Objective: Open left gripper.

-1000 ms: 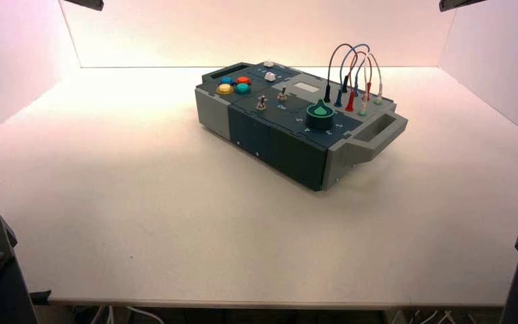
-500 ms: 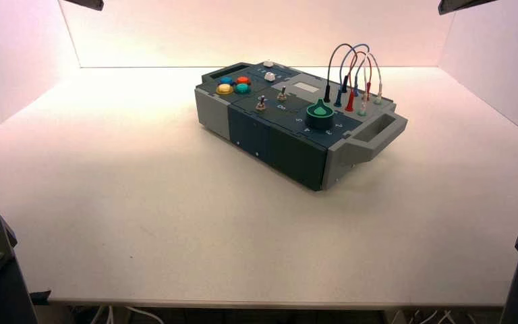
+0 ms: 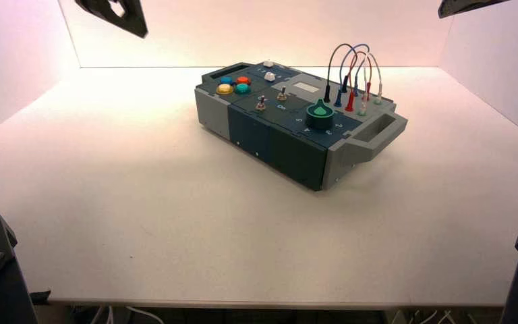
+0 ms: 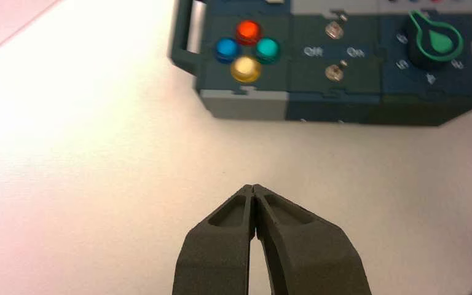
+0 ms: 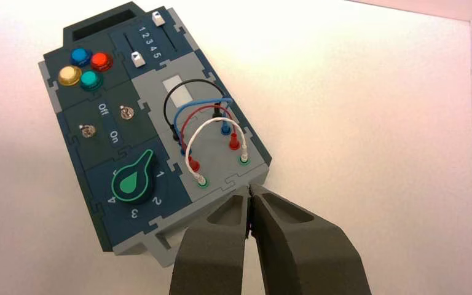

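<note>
My left gripper (image 4: 253, 188) is shut and empty, its two black fingertips touching. It hangs over bare white table, short of the grey-blue control box (image 4: 246, 109), on the side with the four coloured buttons (image 4: 246, 50). In the high view it shows at the top left (image 3: 131, 23), far from the box (image 3: 290, 145). My right gripper (image 5: 249, 190) is also shut and empty, above the box's corner by the wires (image 5: 212, 126); in the high view only its edge shows at the top right (image 3: 462, 5).
The box stands turned at an angle on the white table (image 3: 141, 202), with two toggle switches (image 4: 334, 51) lettered Off and On, a green knob (image 4: 436, 43), two sliders (image 5: 147, 38) and a handle (image 3: 381, 128). White walls enclose the table.
In the high view my left gripper has come down and further into sight at the top left. The box has not moved, and the right arm has moved only slightly.
</note>
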`<action>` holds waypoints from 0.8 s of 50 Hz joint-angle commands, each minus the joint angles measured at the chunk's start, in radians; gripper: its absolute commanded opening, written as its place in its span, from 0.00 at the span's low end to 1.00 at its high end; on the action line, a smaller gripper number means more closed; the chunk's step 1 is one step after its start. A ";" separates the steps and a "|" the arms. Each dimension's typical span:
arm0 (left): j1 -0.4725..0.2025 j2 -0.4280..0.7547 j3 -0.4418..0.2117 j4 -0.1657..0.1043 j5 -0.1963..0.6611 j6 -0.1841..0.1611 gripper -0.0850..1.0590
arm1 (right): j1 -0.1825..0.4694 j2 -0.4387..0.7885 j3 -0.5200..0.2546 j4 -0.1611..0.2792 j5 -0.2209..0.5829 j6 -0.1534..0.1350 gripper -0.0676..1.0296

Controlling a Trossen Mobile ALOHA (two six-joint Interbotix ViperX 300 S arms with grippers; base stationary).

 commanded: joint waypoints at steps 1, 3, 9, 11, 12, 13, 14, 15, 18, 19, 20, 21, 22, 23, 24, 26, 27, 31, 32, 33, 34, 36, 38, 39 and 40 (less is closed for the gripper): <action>-0.003 0.000 -0.034 -0.008 -0.012 0.005 0.05 | 0.003 -0.002 -0.023 0.003 -0.006 0.002 0.04; -0.003 0.000 -0.032 -0.006 -0.020 0.005 0.05 | 0.003 -0.002 -0.021 0.005 -0.006 0.002 0.04; -0.003 -0.014 -0.021 -0.008 -0.041 0.000 0.05 | 0.003 -0.002 -0.020 0.005 -0.011 0.002 0.04; -0.003 -0.015 -0.018 -0.008 -0.046 -0.002 0.05 | 0.005 0.000 -0.018 0.005 -0.009 0.002 0.04; -0.003 -0.017 -0.017 -0.008 -0.049 -0.002 0.05 | 0.005 -0.002 -0.018 0.003 -0.009 0.002 0.04; -0.003 -0.017 -0.015 -0.008 -0.052 -0.003 0.05 | 0.005 -0.002 -0.017 0.005 -0.009 0.000 0.04; -0.003 -0.018 -0.014 -0.008 -0.057 -0.005 0.05 | 0.005 -0.002 -0.018 0.003 -0.011 0.002 0.04; -0.003 -0.021 -0.011 -0.008 -0.060 -0.009 0.05 | 0.003 -0.002 -0.017 0.003 -0.011 0.002 0.04; -0.003 -0.029 -0.009 -0.008 -0.060 -0.014 0.05 | 0.005 0.000 -0.017 0.003 -0.012 0.002 0.04; -0.003 -0.029 -0.011 -0.008 -0.060 -0.014 0.05 | 0.003 -0.002 -0.017 0.005 -0.012 0.002 0.04; -0.003 -0.034 -0.009 -0.008 -0.058 -0.014 0.05 | 0.003 -0.002 -0.017 0.005 -0.012 0.000 0.04; -0.003 -0.035 -0.009 -0.008 -0.058 -0.014 0.05 | 0.005 -0.002 -0.017 0.005 -0.012 0.002 0.04; -0.003 -0.038 -0.009 -0.008 -0.058 -0.014 0.05 | 0.005 0.000 -0.017 0.003 -0.014 0.002 0.04; -0.003 -0.040 -0.009 -0.006 -0.058 -0.014 0.06 | 0.003 0.000 -0.017 0.003 -0.014 0.002 0.04; -0.003 -0.044 -0.009 -0.006 -0.058 -0.014 0.09 | 0.003 -0.002 -0.017 0.003 -0.014 0.002 0.04; -0.003 -0.051 -0.008 -0.006 -0.060 -0.014 0.13 | 0.005 0.000 -0.017 0.005 -0.015 0.002 0.04; -0.003 -0.054 -0.008 -0.006 -0.063 -0.014 0.17 | 0.005 0.000 -0.017 0.003 -0.015 0.002 0.04; -0.003 -0.052 0.002 -0.005 -0.078 -0.012 0.38 | 0.003 0.000 -0.015 0.003 -0.015 0.000 0.04; -0.003 -0.052 0.003 -0.006 -0.081 -0.014 0.40 | 0.003 0.000 -0.015 0.003 -0.017 0.002 0.04; -0.003 -0.051 0.006 -0.005 -0.084 -0.012 0.42 | 0.005 0.000 -0.015 0.003 -0.017 0.002 0.04; -0.003 -0.049 0.012 -0.005 -0.095 -0.014 0.48 | 0.003 0.002 -0.015 0.003 -0.018 0.002 0.04; -0.003 -0.043 0.021 -0.006 -0.112 -0.014 0.56 | 0.003 0.003 -0.015 0.003 -0.020 0.002 0.04; -0.003 -0.041 0.028 -0.005 -0.123 -0.014 0.62 | 0.003 0.006 -0.015 0.003 -0.020 0.000 0.04; -0.003 -0.041 0.029 -0.006 -0.127 -0.015 0.65 | 0.003 0.006 -0.015 0.003 -0.018 0.002 0.04; -0.003 -0.038 0.034 -0.008 -0.138 -0.015 0.76 | 0.003 0.009 -0.015 0.003 -0.020 0.002 0.04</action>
